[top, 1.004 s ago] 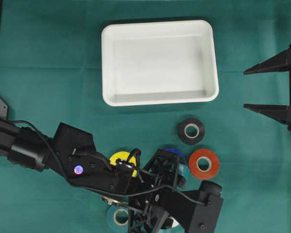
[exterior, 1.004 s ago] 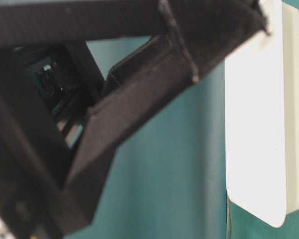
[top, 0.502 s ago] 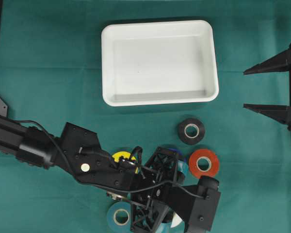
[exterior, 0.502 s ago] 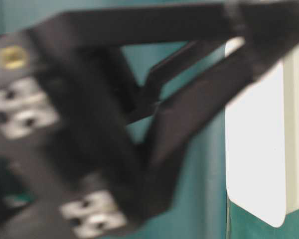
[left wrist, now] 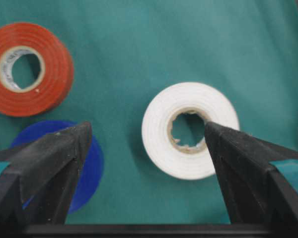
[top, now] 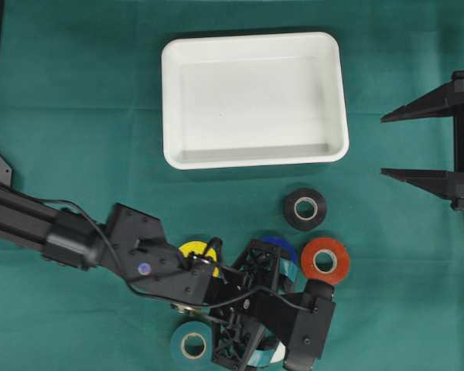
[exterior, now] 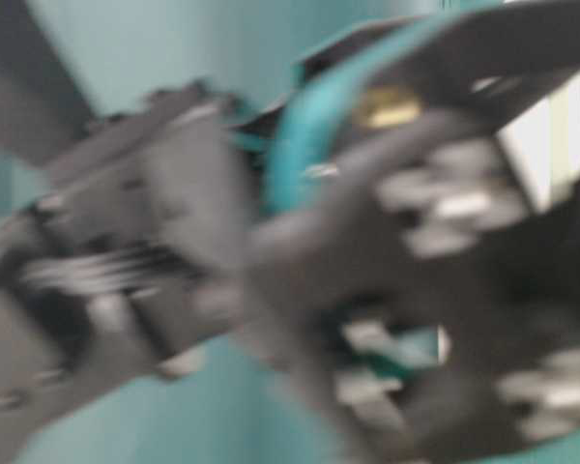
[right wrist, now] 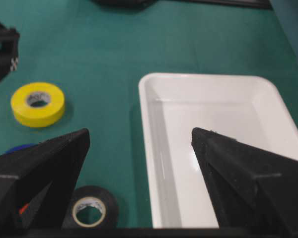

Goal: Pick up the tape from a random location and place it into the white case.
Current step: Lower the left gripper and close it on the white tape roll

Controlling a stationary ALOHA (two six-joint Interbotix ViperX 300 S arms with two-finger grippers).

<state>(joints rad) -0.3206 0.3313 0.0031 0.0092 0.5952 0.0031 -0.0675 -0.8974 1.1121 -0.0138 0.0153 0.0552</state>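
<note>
The surface (top: 77, 116) is covered in a matte dark green cloth, smooth and nearly free of wrinkles. On it lies the white case (top: 254, 99), a shallow glossy plastic tray with rounded corners and a raised rim, well beyond the left gripper (left wrist: 146, 144) and just ahead of the right gripper (right wrist: 139, 148), whose right-hand finger overlaps its floor in the wrist view. The left arm (top: 100, 243), black and boxy with loose cables, slants across the near rolls and hides parts of them from overhead. The left gripper is released, its black wedge-shaped fingers spread wide; between them lies the white tape (left wrist: 190, 130), a flat ring with a ragged cardboard core, the right-hand tip over its inner edge. Under the left-hand finger sits a blue roll (left wrist: 87, 163), and beyond it an orange roll (left wrist: 30, 68). The right gripper is likewise spread wide, grasping nothing, with a yellow roll (right wrist: 37, 104) ahead to its left and a black roll (right wrist: 91, 207) near its left finger. A teal roll (top: 190, 342) lies beside the left arm. The table-level view is a blur of dark parts.
</note>
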